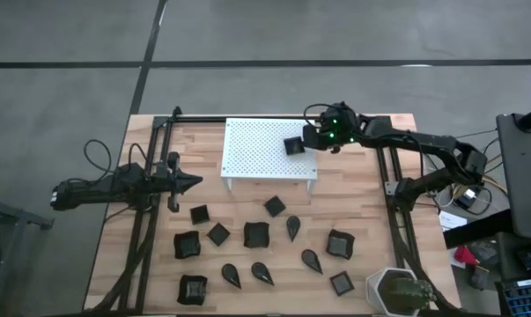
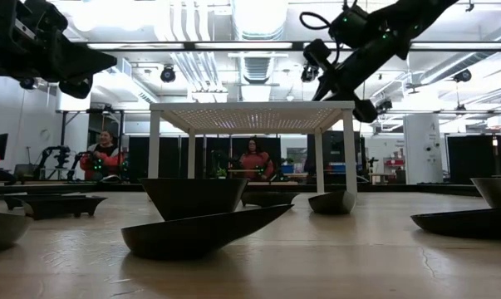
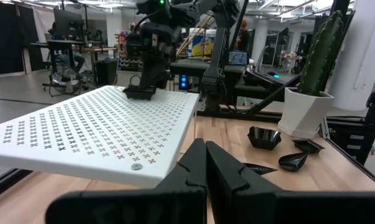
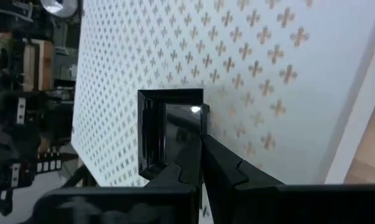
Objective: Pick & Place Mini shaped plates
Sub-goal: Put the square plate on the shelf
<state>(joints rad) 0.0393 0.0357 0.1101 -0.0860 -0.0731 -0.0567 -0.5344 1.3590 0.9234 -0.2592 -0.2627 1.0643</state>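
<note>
While the left gripper (image 1: 193, 182) waits at the left of the high view, level with the stand's near edge, its fingers pressed together on nothing, the work sits further right. The white perforated stand (image 1: 247, 145) fills the upper middle of the worktop (image 1: 362, 211), and one small square plate (image 1: 292, 145) rests on its right part. The right gripper (image 1: 309, 139), reaching in from the upper right, has its fingers pinched on that plate's rim; the right wrist view shows the plate (image 4: 171, 134) lying on the perforated top. Below the stand, the other black plates (image 1: 256, 234) lie scattered across the lower half of the frame, squares and teardrops apart from one another.

This looks like the placing step. Next the fingers should spread to free the plate, then lift clear without dragging it.
</note>
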